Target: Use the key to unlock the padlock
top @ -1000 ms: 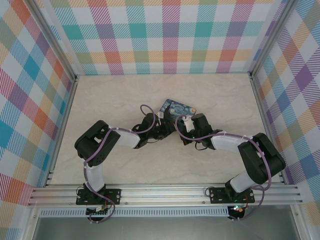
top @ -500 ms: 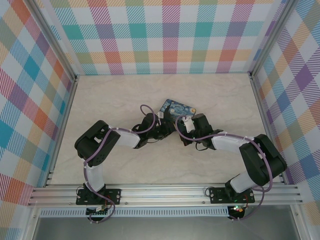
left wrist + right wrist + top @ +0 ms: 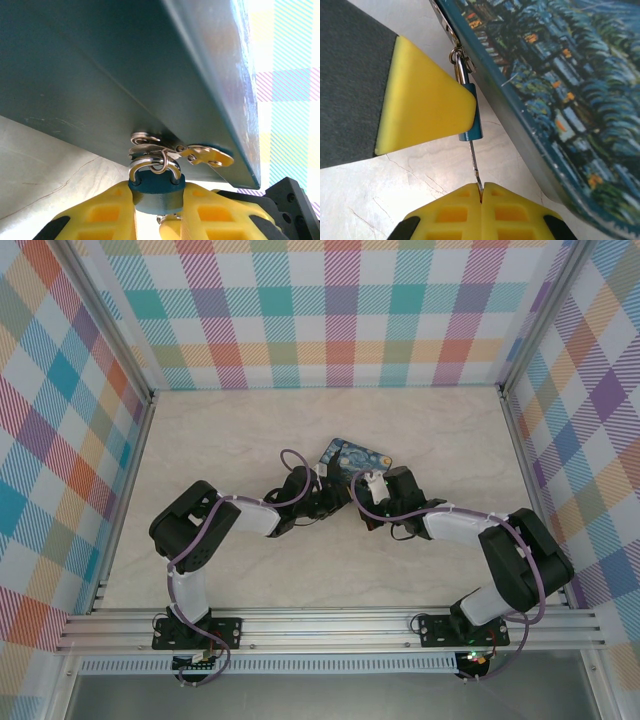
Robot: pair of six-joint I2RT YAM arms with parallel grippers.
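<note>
Where the two arms meet at the centre of the top view, we note the tin [image 3: 356, 454] lying on the pale table [image 3: 220, 440], just above both wrists.

Left wrist view: the left gripper [image 3: 158, 209] sits at lower centre. Its yellow fingers stand narrowly apart, clamped on the blue body of the padlock [image 3: 155, 192]. The shackle [image 3: 153, 167] hooks through a wire loop at the tin's lower edge. A brass latch tab [image 3: 205, 155] lies just to its right.

Right wrist view: the right gripper [image 3: 481, 199] is at bottom centre, its jaws pressed together on the key [image 3: 473, 159]. The blade runs straight up to the padlock's underside. It seems to enter the keyhole, though we cannot see the tip. The tin's printed lid crosses the upper right of that frame.
</note>
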